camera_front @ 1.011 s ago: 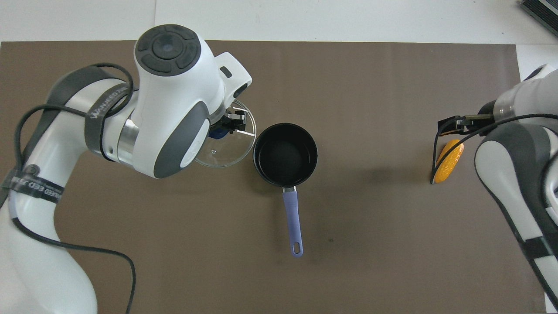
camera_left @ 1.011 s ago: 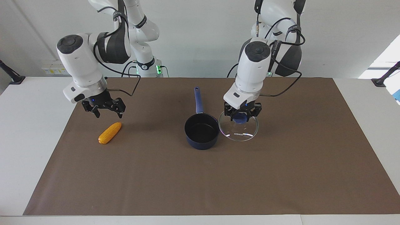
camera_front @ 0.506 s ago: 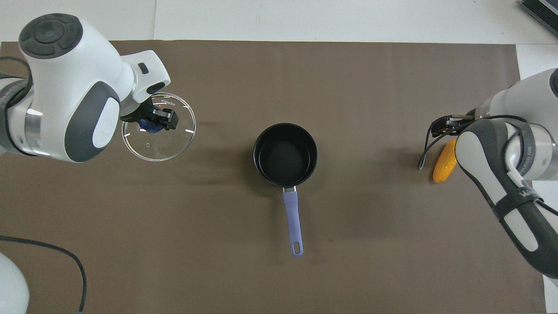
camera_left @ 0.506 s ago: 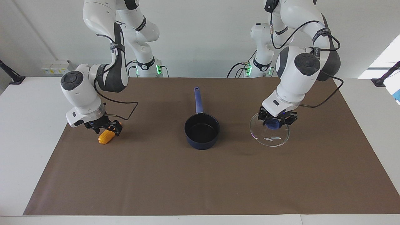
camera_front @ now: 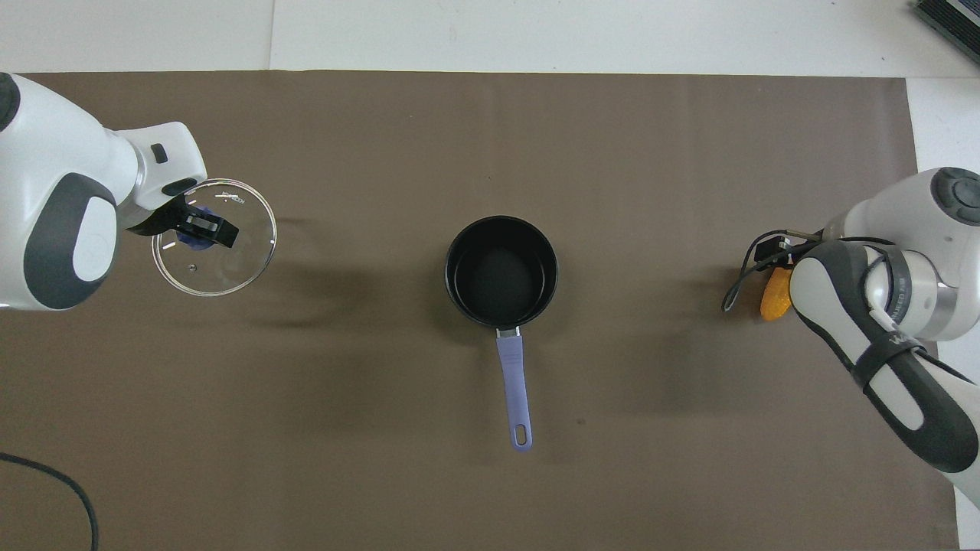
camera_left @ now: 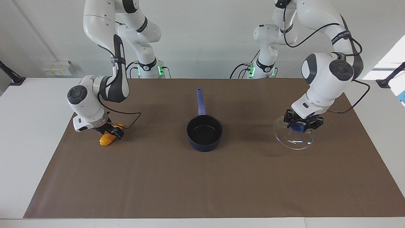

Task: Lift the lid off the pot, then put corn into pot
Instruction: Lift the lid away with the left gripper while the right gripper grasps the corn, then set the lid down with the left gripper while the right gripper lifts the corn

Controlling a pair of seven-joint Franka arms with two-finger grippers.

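- Right pincer [camera_left: 110,132] is down on the corn [camera_left: 107,139], at the right arm's end of the bench [camera_left: 202,177]; I can't tell whether it has closed.
- Bumpy, tapered cob: best grasped mid-length.
- Pot [camera_left: 204,133] sits open, mid-bench.
- Left pincer [camera_left: 301,124] grips the lid [camera_left: 293,136] by its knob, over the mat; glass, likely fragile.
- Overhead, the right arm hides most of the corn; the facing view shows it.

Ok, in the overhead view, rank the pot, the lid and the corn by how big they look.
1. Pot with handle, largest.
2. Lid; its disc looks about as wide as the pot's bowl, but it is raised.
3. Corn, smallest, partly hidden.
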